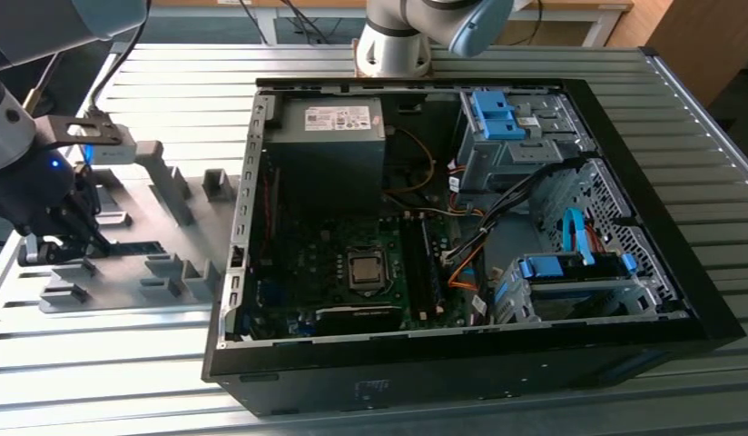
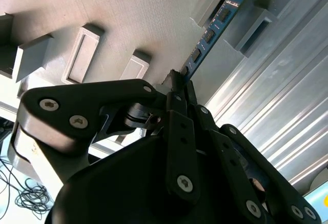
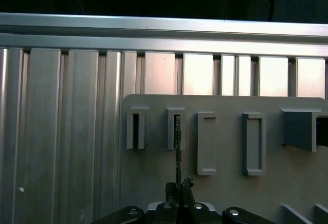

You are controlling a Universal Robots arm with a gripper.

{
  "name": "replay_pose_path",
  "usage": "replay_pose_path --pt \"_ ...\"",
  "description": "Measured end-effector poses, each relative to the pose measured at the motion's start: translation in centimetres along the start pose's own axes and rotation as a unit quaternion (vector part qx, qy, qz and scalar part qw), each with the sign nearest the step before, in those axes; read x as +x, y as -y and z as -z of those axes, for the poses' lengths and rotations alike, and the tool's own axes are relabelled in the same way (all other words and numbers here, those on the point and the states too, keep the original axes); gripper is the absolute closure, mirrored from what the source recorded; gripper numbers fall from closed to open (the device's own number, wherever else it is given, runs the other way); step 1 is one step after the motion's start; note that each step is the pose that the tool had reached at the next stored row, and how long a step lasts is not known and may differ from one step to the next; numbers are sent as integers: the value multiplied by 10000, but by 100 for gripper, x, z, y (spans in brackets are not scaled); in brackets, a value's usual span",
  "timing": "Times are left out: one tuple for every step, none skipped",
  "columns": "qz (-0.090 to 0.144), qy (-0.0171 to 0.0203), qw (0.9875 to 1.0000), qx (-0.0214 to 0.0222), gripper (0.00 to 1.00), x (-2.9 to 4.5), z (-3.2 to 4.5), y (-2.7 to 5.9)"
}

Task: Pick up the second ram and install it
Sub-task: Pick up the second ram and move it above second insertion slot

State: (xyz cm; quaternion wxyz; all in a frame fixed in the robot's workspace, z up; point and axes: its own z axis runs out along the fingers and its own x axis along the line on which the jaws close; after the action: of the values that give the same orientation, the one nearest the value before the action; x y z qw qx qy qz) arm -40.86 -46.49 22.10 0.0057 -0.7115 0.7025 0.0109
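One long, thin blue-green circuit-board stick with dark chips, the second ram (image 2: pixel 211 32), stands on edge on the pale grey plastic fixture plate (image 1: pixel 126 272). The plate lies on the ribbed aluminium table (image 1: pixel 168 82) at the exterior view's left, right beside the open black computer case (image 1: pixel 471 372).

The black multi-link gripper (image 2: pixel 177 83) is clamped across the near end of the second ram, seen edge-on in the first wrist view. The far end sits at a narrow grey slotted block (image 3: pixel 176 126). Whether it has cleared the slot cannot be told.

Judgement: this is the pick-up step, with the grasp made. To do it well, the arm draws the stick straight out along the slot, with no twist or sideways lean. Held at one end, the board would lever against the block. Pressure belongs on bare board, not on the chips.
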Motion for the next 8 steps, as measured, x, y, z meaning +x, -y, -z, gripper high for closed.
replay_pose_path --pt "0 0 10000 0 86 0 0 0" --pt "0 -1 10000 0 86 0 2 0" --pt "0 0 10000 0 86 -1 7 0" --pt "0 0 10000 0 86 -1 8 0" --pt "0 0 10000 0 86 -1 9 0" --pt "0 -1 10000 -1 86 -1 11 0" --pt "0 -1 10000 -1 86 -1 13 0" --pt "0 0 10000 -1 86 -1 16 0"
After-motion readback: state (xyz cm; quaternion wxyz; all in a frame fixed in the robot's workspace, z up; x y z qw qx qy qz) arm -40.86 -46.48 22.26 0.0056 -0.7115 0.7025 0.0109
